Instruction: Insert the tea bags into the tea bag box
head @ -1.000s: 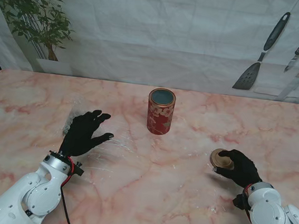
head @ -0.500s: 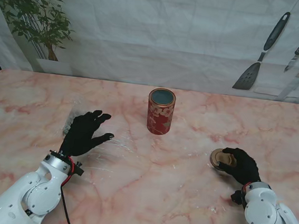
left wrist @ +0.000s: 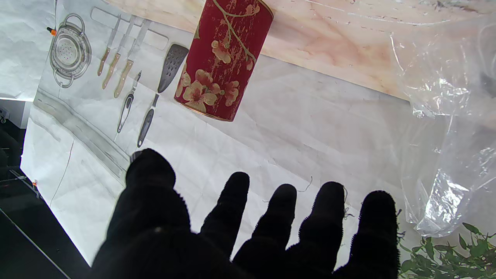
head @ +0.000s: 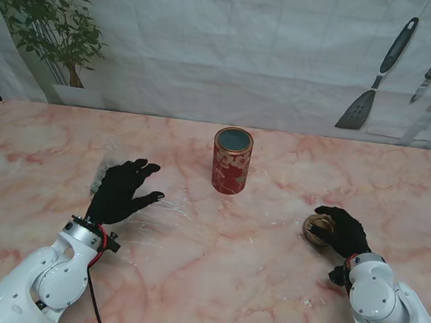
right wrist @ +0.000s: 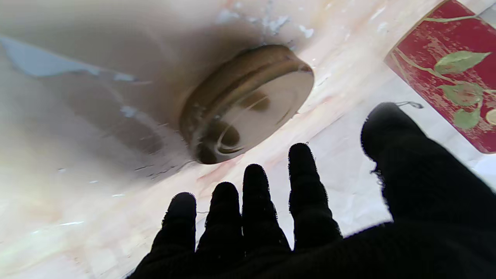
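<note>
Only one tea bag box [head: 232,160] is in sight, a red flowered tin standing upright with its mouth open near the middle of the marble table [head: 211,283]. One round brass-coloured lid [head: 317,228] lies on the table well to its right. The right hand [head: 340,231] hovers over that lid, fingers loosely apart, gripping nothing. The left hand [head: 121,190] hovers with its five fingers [left wrist: 329,217] spread beside one sheet of crinkled clear plastic [left wrist: 445,116]. No single tea bag can be made out.
</note>
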Available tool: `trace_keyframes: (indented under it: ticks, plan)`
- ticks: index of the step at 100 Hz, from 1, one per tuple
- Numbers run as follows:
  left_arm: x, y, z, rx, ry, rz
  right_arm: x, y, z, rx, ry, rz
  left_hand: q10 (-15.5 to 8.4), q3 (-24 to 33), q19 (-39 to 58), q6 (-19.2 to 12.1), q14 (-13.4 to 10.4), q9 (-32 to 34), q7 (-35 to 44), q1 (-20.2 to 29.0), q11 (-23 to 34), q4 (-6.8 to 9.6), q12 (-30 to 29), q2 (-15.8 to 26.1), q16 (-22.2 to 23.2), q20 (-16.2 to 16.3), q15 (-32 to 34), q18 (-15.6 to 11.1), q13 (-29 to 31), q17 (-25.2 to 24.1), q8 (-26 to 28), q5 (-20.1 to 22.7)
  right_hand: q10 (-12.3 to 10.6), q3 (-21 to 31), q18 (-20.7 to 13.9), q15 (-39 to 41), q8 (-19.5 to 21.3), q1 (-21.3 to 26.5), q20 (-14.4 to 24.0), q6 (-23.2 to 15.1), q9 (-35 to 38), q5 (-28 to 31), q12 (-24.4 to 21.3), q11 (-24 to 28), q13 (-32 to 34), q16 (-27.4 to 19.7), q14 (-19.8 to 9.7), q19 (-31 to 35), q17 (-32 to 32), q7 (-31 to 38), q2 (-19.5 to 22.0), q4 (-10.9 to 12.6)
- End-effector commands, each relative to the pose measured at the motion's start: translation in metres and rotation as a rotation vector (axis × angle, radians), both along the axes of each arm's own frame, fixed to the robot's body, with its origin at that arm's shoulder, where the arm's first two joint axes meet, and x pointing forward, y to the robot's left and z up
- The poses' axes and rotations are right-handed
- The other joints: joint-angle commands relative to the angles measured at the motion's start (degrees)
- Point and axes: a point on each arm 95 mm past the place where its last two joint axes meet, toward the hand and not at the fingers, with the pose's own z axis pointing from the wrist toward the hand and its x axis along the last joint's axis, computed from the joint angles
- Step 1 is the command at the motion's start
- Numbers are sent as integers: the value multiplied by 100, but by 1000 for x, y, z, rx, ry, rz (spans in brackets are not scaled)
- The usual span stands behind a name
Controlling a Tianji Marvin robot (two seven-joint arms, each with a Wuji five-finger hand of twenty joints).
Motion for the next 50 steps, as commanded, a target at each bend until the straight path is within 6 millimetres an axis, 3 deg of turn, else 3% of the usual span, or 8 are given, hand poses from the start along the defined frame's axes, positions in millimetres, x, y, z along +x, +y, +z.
trace_keyframes:
  ticks: [1,27,34,50]
  plan:
    - [1,0,3,5,-2,-2,1,8,1,21,-11,26,-25,1,169,-55,-195,42,14,325,16,32,11,209,67,-114,-218,-140,35,-39,50,51,-129,-195,-115,55,-47,-142,64,-158,37,-40,-66,7,89,-64,-226,121,-112,10,153,233]
    - [1,1,3,4,-6,2,6,12,-6,27,48,68,-18,-12,193,-51,-198,23,22,413,30,17,9,216,71,-104,-208,-142,43,-17,58,52,-140,-203,-43,18,-97,-149,162,-263,-225,-271,-125,-139,-20,-89,-189,220,-160,-75,-101,261]
    - [1,1,3,6,-6,3,9,13,-9,43,51,66,-15,-15,201,-65,-194,9,25,427,30,15,6,217,72,-101,-206,-153,43,-12,61,56,-166,7,-44,19,-131,-199,198,-311,-376,-367,-166,-216,-59,-92,-185,253,-172,-123,-279,255]
    - [1,2,3,8,-8,5,13,14,-12,26,70,67,-5,-20,216,-76,-192,-6,31,445,32,13,4,218,73,-94,-204,-146,30,-5,67,57,-136,366,65,60,-249,-194,452,-368,-418,-596,-449,-910,-145,-50,-140,479,-245,-264,-595,219]
